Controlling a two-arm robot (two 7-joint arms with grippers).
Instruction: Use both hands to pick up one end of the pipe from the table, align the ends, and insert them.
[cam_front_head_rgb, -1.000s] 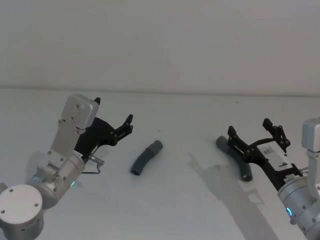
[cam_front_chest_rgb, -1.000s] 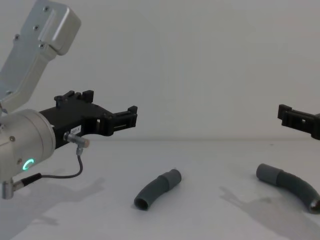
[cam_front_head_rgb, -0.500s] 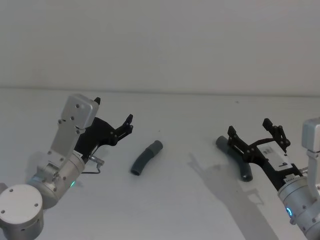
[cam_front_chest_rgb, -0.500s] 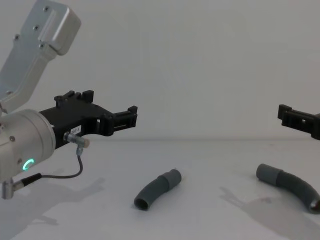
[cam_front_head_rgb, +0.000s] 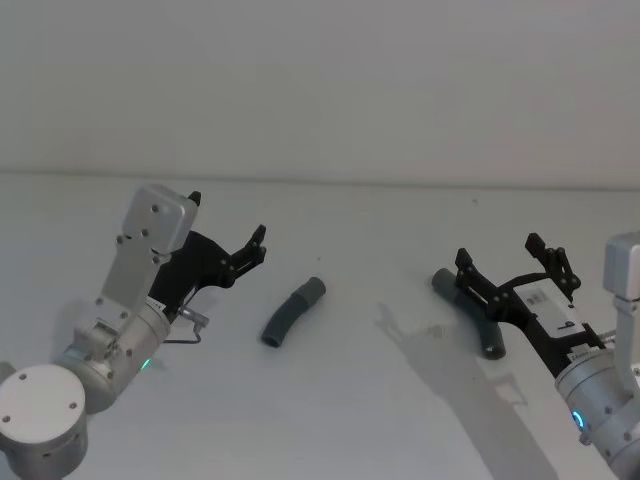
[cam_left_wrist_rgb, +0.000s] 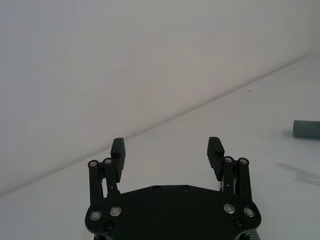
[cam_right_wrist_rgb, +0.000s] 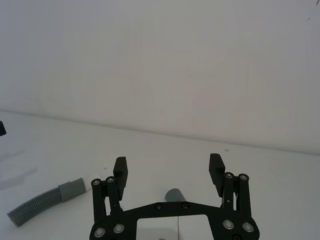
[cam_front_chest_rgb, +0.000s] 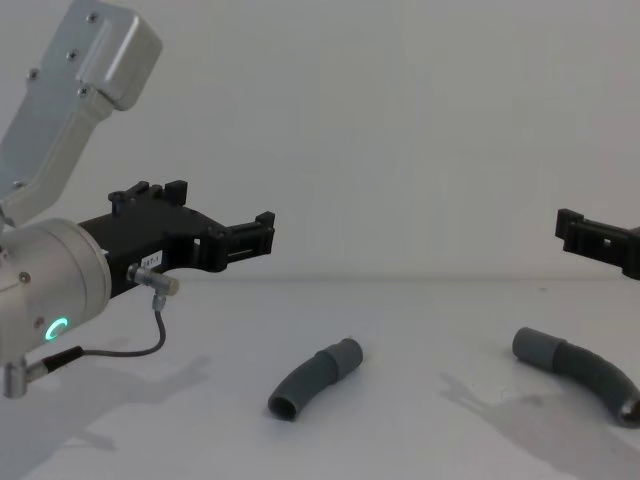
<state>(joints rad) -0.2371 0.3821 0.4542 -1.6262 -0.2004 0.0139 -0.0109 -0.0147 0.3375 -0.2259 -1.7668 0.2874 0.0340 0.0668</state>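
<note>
Two curved dark grey pieces of the pipe lie on the table. One piece rests near the middle, its collar end pointing away from me. The other piece lies to the right, partly hidden under my right gripper, which hovers open well above it. My left gripper hangs open above the table, to the left of the middle piece and apart from it. The right wrist view shows the middle piece ribbed with a smooth sleeve, and an end of the right piece.
A plain pale wall rises behind the table's far edge. A thin cable loops from the left wrist. Bare table surface lies between the two pipe pieces and in front of them.
</note>
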